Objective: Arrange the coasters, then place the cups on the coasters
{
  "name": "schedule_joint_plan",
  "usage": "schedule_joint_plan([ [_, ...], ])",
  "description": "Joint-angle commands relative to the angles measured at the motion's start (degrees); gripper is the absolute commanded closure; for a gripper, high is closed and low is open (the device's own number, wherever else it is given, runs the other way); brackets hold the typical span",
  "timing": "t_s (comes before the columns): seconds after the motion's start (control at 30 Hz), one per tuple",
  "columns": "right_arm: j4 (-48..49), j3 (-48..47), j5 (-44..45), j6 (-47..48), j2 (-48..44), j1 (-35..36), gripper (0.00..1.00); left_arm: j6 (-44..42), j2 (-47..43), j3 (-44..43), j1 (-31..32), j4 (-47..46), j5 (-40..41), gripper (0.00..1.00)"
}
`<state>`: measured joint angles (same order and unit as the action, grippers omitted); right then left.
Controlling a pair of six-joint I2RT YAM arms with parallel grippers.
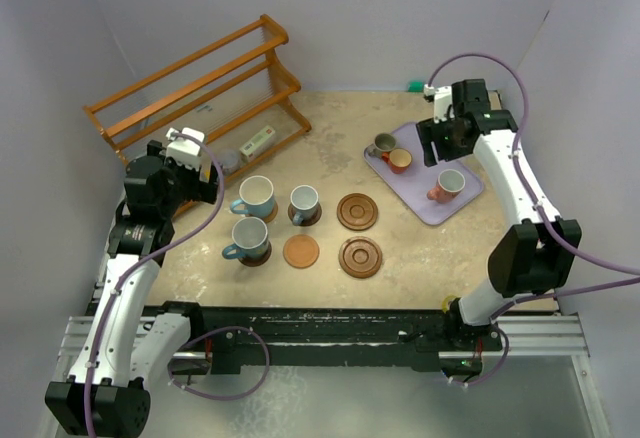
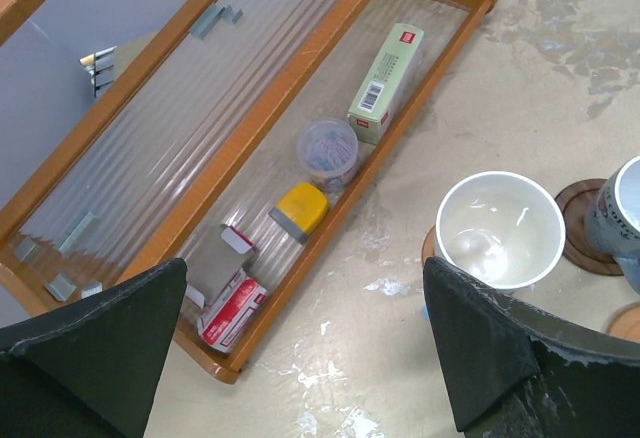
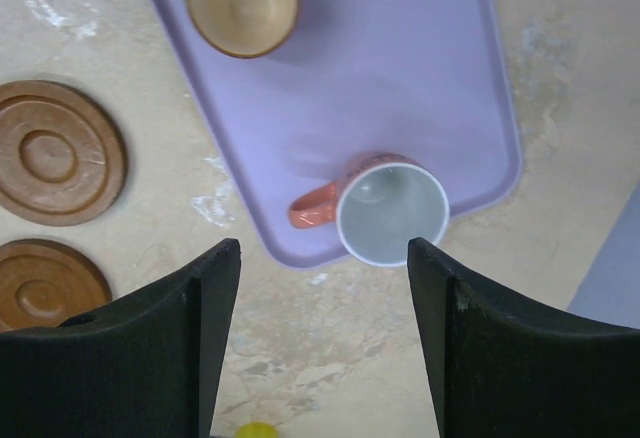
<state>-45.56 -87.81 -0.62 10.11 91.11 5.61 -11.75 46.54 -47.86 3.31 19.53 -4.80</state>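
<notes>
Probably the pink cup (image 3: 390, 220) up next, sitting at the near end of the lavender tray (image 3: 400, 58), right below the right gripper (image 3: 322, 250). Fingers there parted fairly wide, nothing held. Come straight down, straddle one wall of the rim away from the handle, squeeze gently, lift clean before swinging left. Then onto one of the three bare coasters (image 1: 357, 211) just left of the tray. As for the left gripper (image 2: 305, 288): wide open, empty, hovering by the wooden rack (image 2: 292, 88). Leave parked.
</notes>
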Motion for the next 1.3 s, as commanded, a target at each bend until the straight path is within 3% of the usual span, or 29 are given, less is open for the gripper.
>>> schedule_joint_plan([
  [0.0, 1.88, 0.46, -1.94, 2.66, 0.38, -4.83, 0.31, -1.09, -0.93, 0.22, -0.50, -1.08, -3.02, 0.02],
  [0.47, 1.08, 0.50, -3.51, 7.00, 9.25, -14.00, 0.38, -1.53, -0.59, 0.71, -0.50, -1.19, -4.82, 0.02],
  [0.87, 0.25, 1.24, -5.54, 7.91, 13.73, -14.35, 0.64, -1.35, -0.11, 0.50, -0.50, -1.08, -5.20, 0.01],
  [1.27, -0.34, 0.97, -6.07, 7.94, 15.39, -14.34, 0.80, -1.45, -0.36, 0.52, -0.50, -0.98, -5.28, 0.01],
])
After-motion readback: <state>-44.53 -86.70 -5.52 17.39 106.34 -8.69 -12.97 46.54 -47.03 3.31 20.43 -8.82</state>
